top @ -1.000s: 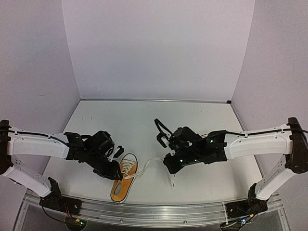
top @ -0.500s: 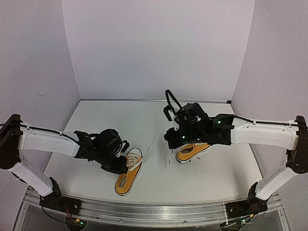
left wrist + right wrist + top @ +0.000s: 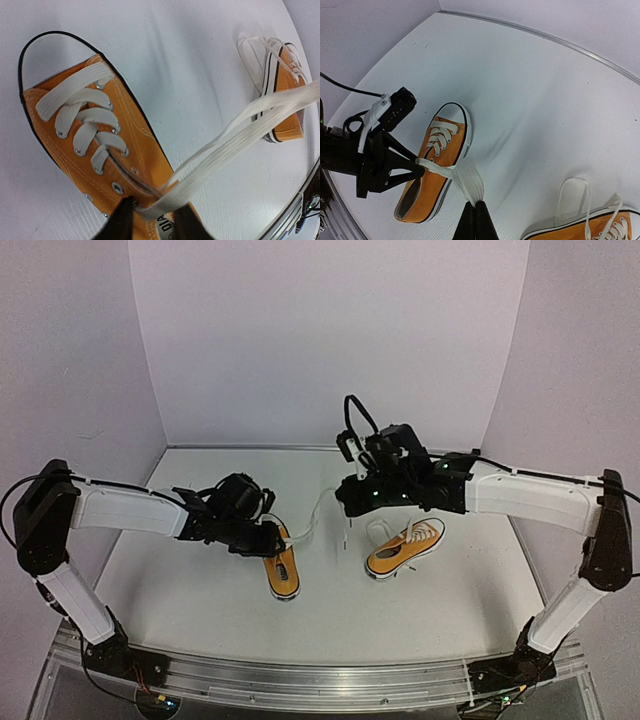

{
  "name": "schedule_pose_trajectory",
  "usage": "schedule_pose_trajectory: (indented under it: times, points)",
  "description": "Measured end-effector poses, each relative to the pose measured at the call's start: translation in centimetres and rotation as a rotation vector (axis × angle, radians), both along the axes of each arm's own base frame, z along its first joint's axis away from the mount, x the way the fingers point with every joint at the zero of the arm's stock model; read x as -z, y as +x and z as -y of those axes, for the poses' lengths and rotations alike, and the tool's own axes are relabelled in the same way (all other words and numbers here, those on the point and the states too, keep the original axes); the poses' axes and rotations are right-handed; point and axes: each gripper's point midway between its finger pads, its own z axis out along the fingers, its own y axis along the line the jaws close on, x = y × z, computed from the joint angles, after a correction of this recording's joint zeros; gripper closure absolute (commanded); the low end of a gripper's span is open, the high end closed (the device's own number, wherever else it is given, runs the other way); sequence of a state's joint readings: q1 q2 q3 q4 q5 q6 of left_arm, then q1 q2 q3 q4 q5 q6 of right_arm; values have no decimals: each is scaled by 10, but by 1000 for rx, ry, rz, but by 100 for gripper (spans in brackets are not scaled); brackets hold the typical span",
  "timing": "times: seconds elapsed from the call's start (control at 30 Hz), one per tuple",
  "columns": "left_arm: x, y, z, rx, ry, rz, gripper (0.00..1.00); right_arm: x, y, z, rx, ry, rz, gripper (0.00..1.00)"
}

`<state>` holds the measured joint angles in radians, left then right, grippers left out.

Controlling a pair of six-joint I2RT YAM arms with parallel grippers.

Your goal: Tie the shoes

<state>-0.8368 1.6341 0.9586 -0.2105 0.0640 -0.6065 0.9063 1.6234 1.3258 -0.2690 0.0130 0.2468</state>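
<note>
One orange-yellow shoe [image 3: 283,575] lies on the white table with its toe away from me; it also shows in the left wrist view [image 3: 137,137] and the right wrist view [image 3: 427,187]. Its white lace [image 3: 310,520] runs taut up to the right. My left gripper [image 3: 268,537] is shut on the lace [image 3: 240,135] right at the shoe's top eyelets [image 3: 155,212]. My right gripper [image 3: 344,503] is shut on the lace's far part [image 3: 467,182], held above the table [image 3: 475,207]. The second shoe [image 3: 405,550] sits upright under the right arm, laces loose [image 3: 287,100] [image 3: 590,230].
Lilac walls close the table at the back and both sides. A metal rail [image 3: 300,680] runs along the near edge. My left arm [image 3: 375,150] shows at the left of the right wrist view.
Both grippers moved away from the near edge. The left shoe slid back and turned with them. The right arm rose and uncovered the second shoe, and the lace stretched tighter.
</note>
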Motion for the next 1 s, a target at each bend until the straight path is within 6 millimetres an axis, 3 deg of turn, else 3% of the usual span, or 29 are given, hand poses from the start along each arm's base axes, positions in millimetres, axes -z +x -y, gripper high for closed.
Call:
schedule_pose_trajectory:
  times: [0.1, 0.27, 0.43, 0.7, 0.93, 1.0]
  points:
    - [-9, -1, 3, 35, -21, 26, 32, 14, 0, -6, -30, 27, -63, 100]
    - [-40, -7, 1, 92, -96, 98, 32, 23, -5, -13, -72, 151, -163, 100]
    - [-69, -18, 24, 221, -232, 155, 34, 22, -8, -18, -100, 280, -261, 100]
    - [-73, -55, 63, 425, -333, 148, 32, 6, -10, -27, -130, 388, -308, 100]
    - [-81, -54, 76, 463, -382, 168, 32, 0, -14, -31, -148, 425, -335, 100]
    - [-80, -50, 81, 463, -384, 170, 38, -3, -14, -32, -154, 438, -337, 100]
